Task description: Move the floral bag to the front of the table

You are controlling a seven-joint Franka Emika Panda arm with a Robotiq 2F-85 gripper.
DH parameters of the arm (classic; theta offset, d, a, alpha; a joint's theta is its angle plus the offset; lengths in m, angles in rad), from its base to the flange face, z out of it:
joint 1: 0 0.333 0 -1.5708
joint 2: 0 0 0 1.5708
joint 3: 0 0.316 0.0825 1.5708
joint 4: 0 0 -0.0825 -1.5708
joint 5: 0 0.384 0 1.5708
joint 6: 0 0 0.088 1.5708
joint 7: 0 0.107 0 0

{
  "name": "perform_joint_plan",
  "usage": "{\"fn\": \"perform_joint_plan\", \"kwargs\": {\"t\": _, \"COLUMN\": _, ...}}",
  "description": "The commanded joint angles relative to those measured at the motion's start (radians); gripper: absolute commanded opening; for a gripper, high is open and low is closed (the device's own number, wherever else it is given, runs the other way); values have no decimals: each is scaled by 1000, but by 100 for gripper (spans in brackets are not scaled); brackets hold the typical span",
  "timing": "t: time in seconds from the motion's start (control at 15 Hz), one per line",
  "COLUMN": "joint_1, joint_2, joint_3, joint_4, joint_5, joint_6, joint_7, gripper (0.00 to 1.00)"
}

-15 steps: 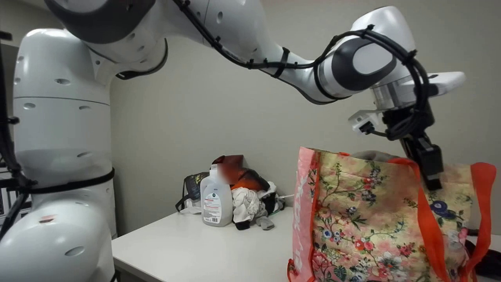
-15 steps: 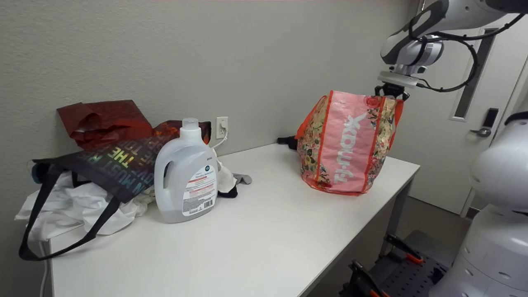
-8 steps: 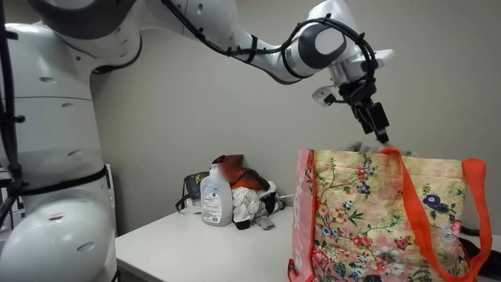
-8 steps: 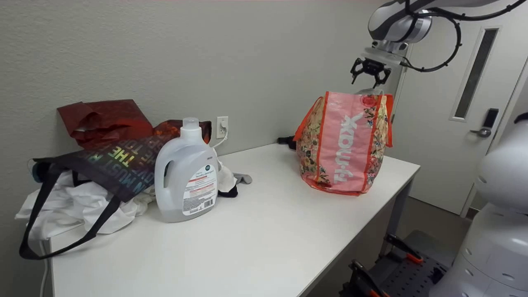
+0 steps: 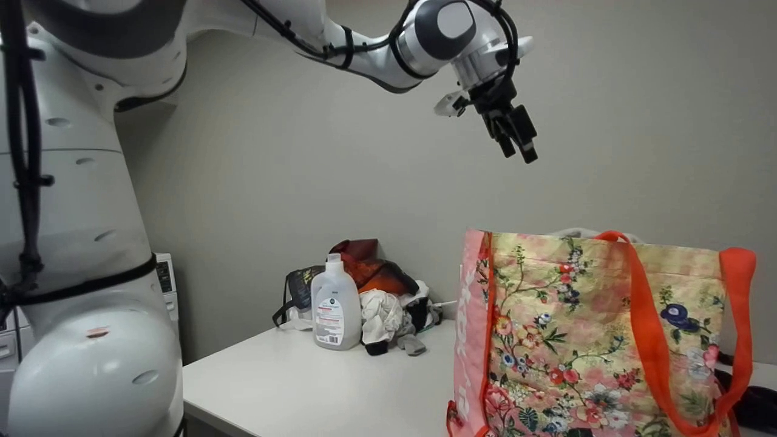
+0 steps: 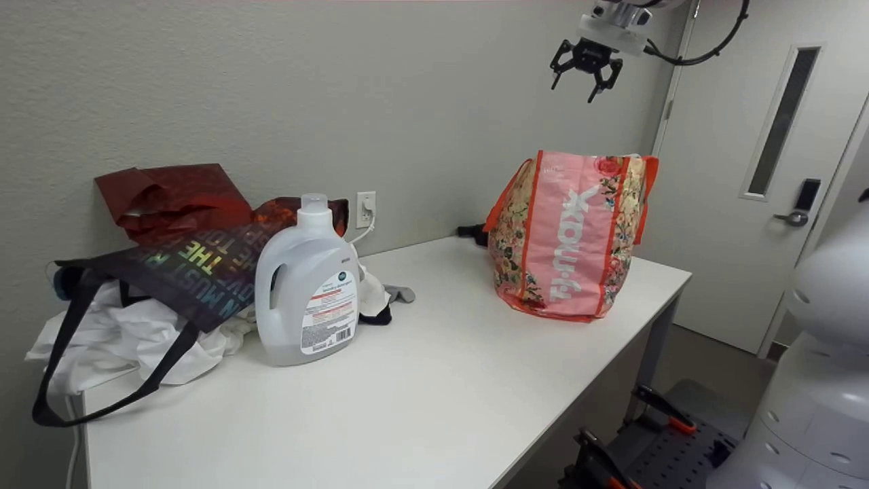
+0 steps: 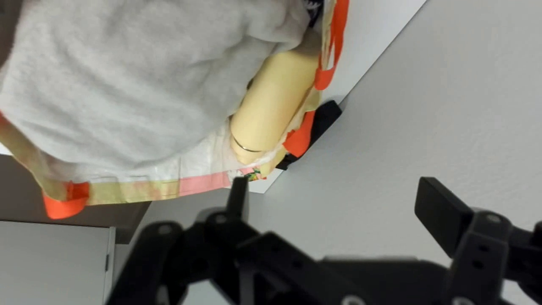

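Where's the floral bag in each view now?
In an exterior view: floral bag, lower right, cut off below.
In an exterior view: floral bag, right of centre, uncropped.
Wrist view: floral bag, upper left, seen from above.
Shared landmark: orange-red strap handles, in all three.

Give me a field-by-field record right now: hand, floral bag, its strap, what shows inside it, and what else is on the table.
Hand: open, nothing gripped, higher than the bag and not touching it
Floral bag: upright on the white table, toward the end by the door
Strap: orange-red, looping down the flower-printed side
Inside: grey cloth, cream cylindrical item
Beside the bag: black item, partly hidden, identity unclear
Elsewhere: detergent bottle, upright; dark lettered bag and white cloth next to it
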Motion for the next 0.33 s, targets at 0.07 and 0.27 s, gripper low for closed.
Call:
{"fn": "perform_joint_plan", "kwargs": {"t": 0.07, "joint_1": 32, "joint_2": 29, "joint_3": 44, "joint_4": 99, "joint_5": -30, "joint_6": -82, "joint_7": 26, "gripper": 100}}
{"fn": "perform_joint_plan", "kwargs": {"t": 0.27, "joint_1": 47, "joint_2": 47, "joint_3": 58, "joint_4": 124, "joint_5": -39, "joint_6": -102, "joint_7": 28, "gripper": 100}}
